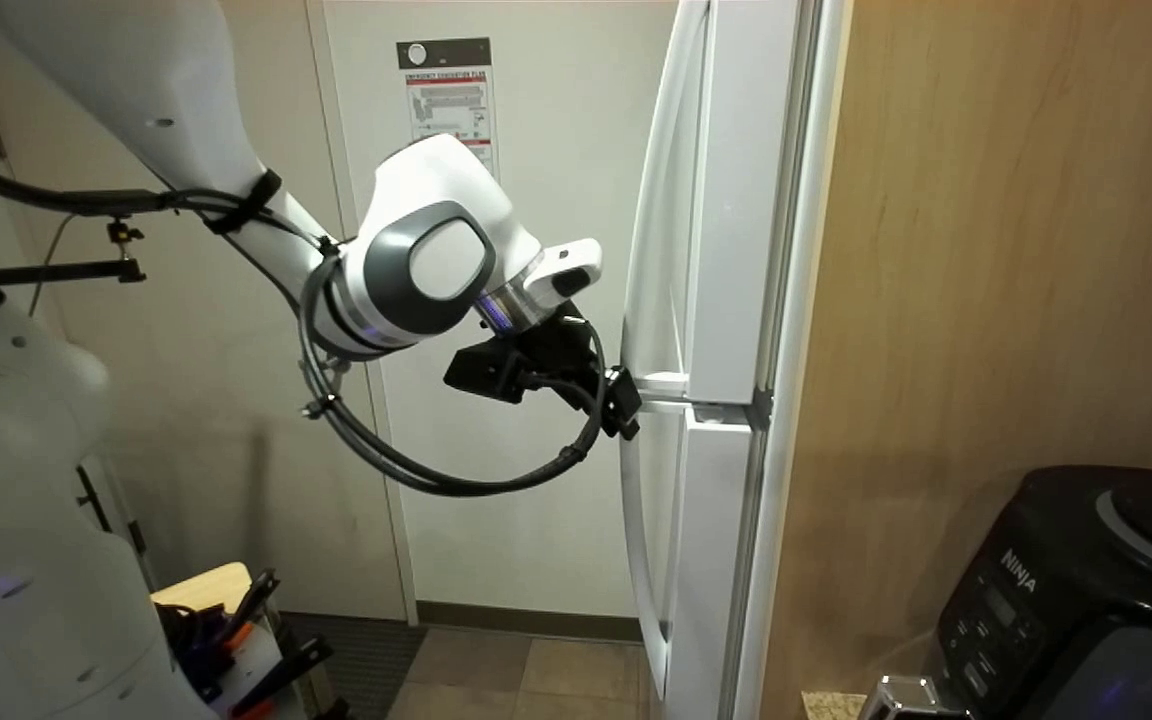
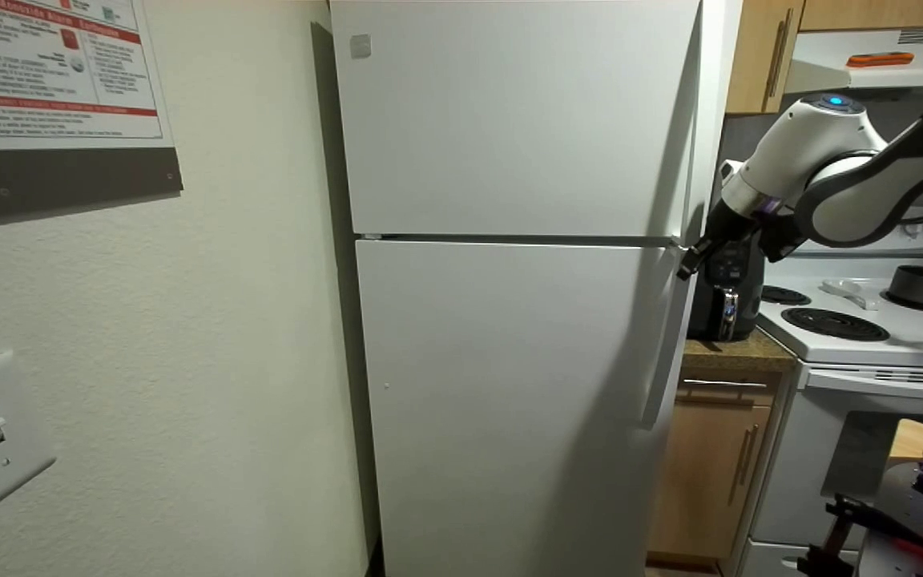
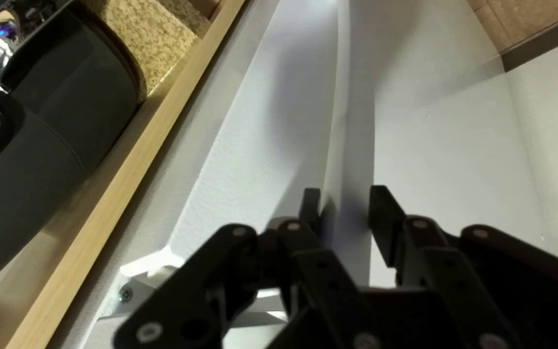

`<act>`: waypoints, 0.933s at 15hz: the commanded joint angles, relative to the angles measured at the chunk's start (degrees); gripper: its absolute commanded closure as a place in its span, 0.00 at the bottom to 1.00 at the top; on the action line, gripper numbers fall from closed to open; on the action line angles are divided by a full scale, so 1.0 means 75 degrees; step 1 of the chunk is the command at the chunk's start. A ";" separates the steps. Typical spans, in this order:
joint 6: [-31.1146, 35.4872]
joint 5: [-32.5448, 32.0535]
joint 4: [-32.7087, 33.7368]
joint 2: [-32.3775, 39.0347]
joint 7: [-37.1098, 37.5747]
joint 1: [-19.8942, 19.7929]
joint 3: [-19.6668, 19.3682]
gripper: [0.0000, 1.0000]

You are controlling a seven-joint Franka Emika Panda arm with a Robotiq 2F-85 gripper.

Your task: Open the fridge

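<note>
The glossy white fridge (image 1: 721,560) shows in both exterior views, its short upper door (image 2: 509,120) and longer lower door (image 2: 501,385) closed against the body. A long curved white handle (image 3: 343,160) runs down the lower door. Near that handle's top end, just under the seam of the doors, sits my gripper (image 1: 626,405). In the wrist view the black fingers of the gripper (image 3: 343,208) stand on either side of the handle and press against both its edges. The fridge's inside is hidden.
Beside the fridge rises a wooden panel (image 1: 1016,250), with a black Ninja appliance (image 1: 1026,600) beyond it. A pale wall (image 2: 253,320) borders the fridge's far side. A stove (image 2: 870,320) and a cart with tools (image 1: 236,640) are near the arm.
</note>
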 commanded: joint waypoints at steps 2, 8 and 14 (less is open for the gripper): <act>-0.0879 0.1872 -0.0405 -0.0861 -0.1517 0.2305 -0.1432 0.94; -0.3503 0.2844 -0.0161 -0.2705 -0.2621 0.3981 -0.2271 1.00; -0.4637 0.3428 -0.0026 -0.3290 -0.2773 0.4042 -0.1469 0.88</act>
